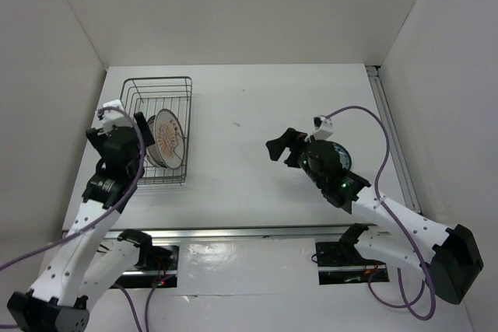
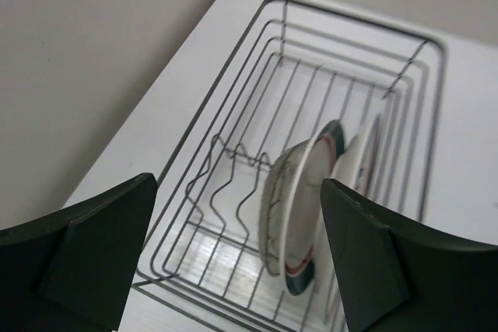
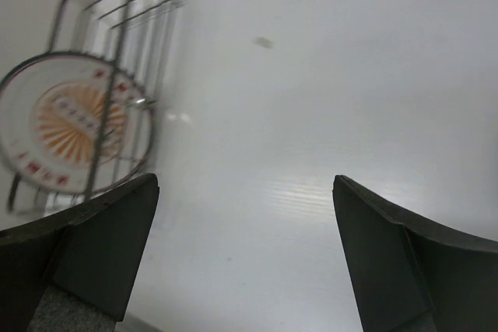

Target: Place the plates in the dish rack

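Closest in the left wrist view are my left claw's two fingers, spread wide with nothing between them, hanging over the near end of the rack. Three plates stand on edge inside it, near that end, among them the ringed plate and, right behind it, the sunburst plate. Free tines stand beside them.

My right claw is also spread and empty, well above the table, well apart from the rack and facing it. From above, a dark round thing sits under my right wrist; it may be a plate, but I cannot tell.

I judge the job mostly done, with another plate to fetch next. To do that well I should come down on the plate's rim, pinch it firmly, tilt it upright, and lower it into an open slot between tines without knocking the three already standing there.
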Motion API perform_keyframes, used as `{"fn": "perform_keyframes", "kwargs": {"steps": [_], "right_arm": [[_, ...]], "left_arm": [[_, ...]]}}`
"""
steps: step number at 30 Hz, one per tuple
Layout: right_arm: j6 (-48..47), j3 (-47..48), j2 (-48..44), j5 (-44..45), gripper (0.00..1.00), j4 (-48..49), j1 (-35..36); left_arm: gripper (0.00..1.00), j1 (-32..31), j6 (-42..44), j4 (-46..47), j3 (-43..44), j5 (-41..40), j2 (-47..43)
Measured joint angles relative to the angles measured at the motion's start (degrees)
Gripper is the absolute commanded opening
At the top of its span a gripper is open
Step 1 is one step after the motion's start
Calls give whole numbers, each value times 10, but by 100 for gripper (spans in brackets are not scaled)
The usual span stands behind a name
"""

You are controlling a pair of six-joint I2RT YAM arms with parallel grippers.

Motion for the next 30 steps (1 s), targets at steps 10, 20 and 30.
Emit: {"fn": "perform_keyframes", "kwargs": {"steps": [10,20,30], "right_arm": [[337,-16,-130,254,100,-395,0],[519,-40,2,288,97,-464,-2],[627,-77,42,302,93,-453,-9]], "left_arm": [[100,0,-4,9,15,110,-90],[100,0,-5,0,20,188,-85],[100,0,-15,0,20,221,-103]]}}
